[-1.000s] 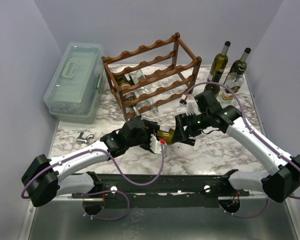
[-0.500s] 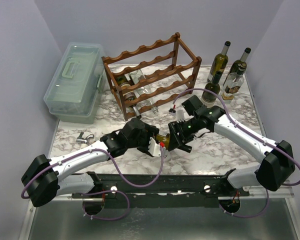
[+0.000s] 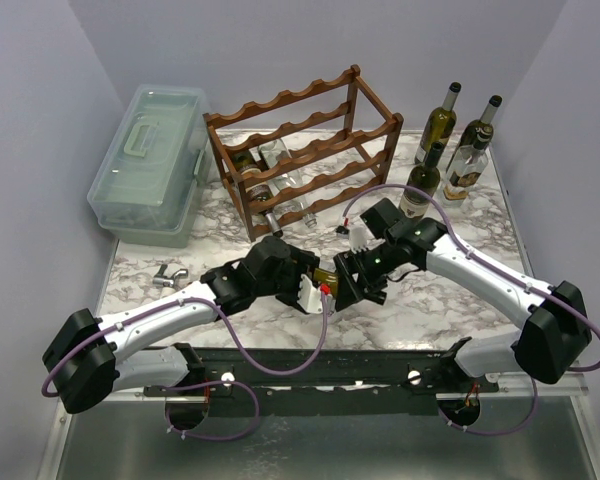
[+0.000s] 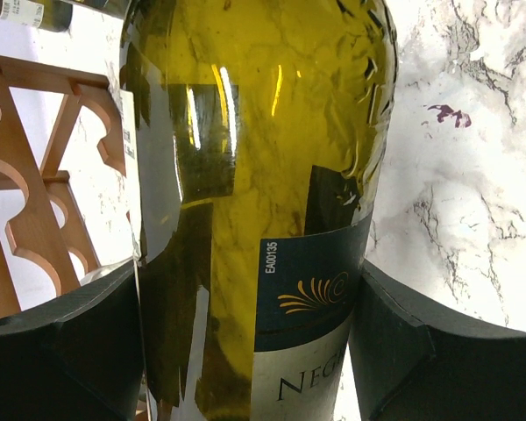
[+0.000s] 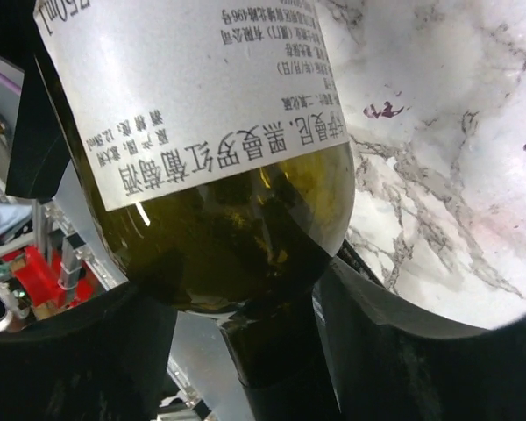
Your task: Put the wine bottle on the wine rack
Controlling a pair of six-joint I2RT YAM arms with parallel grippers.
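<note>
Taking wine bottle (image 3: 327,275) from both ends: left gripper (image 3: 310,288) pinches labelled body, right gripper (image 3: 346,281) is closing on neck end. Bottle held between arms, near wine rack (image 3: 310,150) but apart. Best: keep level, line up with free cradle.

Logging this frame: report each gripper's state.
Left gripper: closed on the wine bottle.
Right gripper: fingers flank the wine bottle's shoulder; grip cannot be told.

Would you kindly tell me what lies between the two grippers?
The wine bottle. In the top view it bridges the gap from the left gripper to the right gripper, and each wrist view shows its glass between that gripper's fingers.
</note>
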